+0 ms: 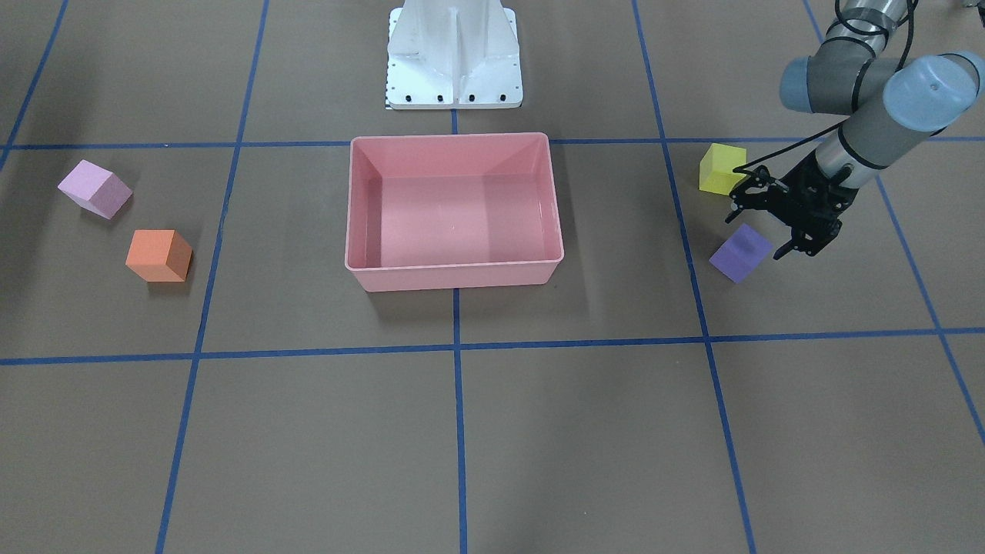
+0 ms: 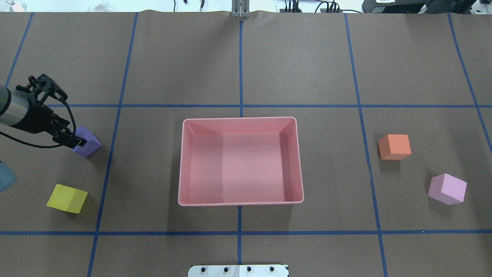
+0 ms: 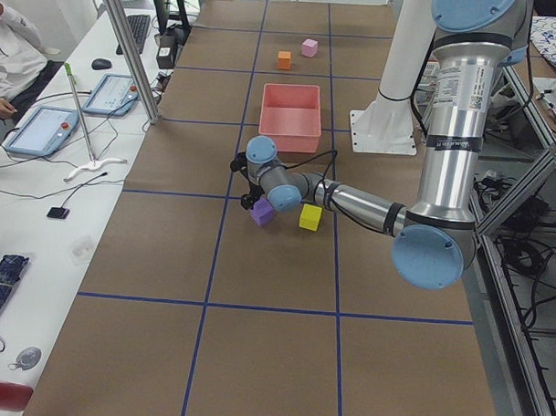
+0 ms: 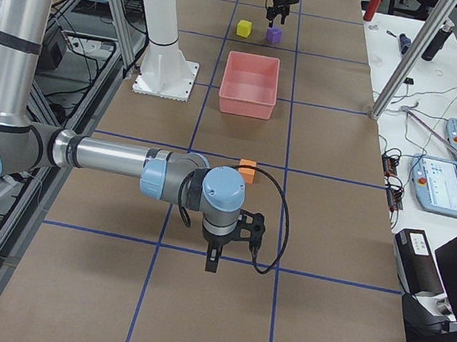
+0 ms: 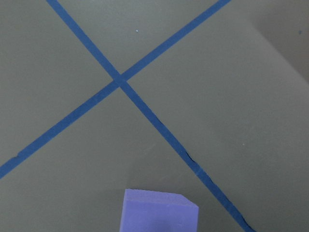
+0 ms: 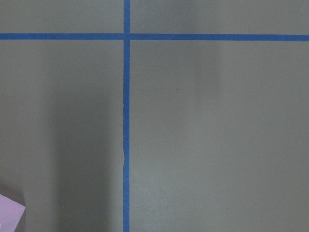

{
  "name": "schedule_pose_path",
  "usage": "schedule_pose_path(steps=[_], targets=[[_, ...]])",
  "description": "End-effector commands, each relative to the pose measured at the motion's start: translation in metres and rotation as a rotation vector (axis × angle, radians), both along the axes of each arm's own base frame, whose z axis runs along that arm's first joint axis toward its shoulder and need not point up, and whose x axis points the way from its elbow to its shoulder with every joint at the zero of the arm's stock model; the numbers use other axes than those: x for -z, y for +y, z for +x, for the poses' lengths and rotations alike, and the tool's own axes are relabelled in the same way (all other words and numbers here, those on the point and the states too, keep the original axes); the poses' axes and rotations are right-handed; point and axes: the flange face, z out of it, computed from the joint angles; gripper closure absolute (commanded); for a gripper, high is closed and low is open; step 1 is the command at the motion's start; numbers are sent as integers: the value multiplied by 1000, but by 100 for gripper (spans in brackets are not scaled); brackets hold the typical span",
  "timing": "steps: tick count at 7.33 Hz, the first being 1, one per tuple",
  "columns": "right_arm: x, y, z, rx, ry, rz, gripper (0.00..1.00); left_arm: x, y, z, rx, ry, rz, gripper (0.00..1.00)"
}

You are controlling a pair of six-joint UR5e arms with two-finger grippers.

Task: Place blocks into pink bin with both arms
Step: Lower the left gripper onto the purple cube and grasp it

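The pink bin (image 1: 454, 275) (image 2: 240, 202) sits empty at the table's centre. My left gripper (image 1: 758, 235) (image 2: 65, 119) is open and hangs just above the purple block (image 1: 740, 254) (image 2: 90, 143). The left wrist view shows the purple block (image 5: 159, 212) at its bottom edge. The yellow block (image 1: 722, 169) (image 2: 67, 198) lies close by. The orange block (image 1: 158, 255) (image 2: 394, 146) and the light pink block (image 1: 95, 188) (image 2: 447, 188) lie on the other side. My right gripper (image 4: 232, 260) shows only in the exterior right view, in front of the orange block (image 4: 247, 170); it is open.
The white robot base (image 1: 454, 54) (image 2: 238, 270) stands behind the bin. Blue tape lines grid the brown table. An operators' bench with tablets (image 3: 43, 131) and a metal post (image 3: 128, 48) runs along the table's far side. A corner of the light pink block (image 6: 9, 215) shows in the right wrist view.
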Motion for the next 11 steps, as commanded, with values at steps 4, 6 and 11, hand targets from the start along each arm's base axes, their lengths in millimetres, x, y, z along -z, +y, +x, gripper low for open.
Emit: schedule_pose_path(steps=[4,6,11], targets=[[-1,0,0,0,0,-2,0,-28,11,31,5,-86,5,0],[-1,0,0,1,0,-1,0,-33,17,43,-16,-93,-3,1],[4,-3,0,1,1,11,0,23,6,55,11,-32,-20,95]])
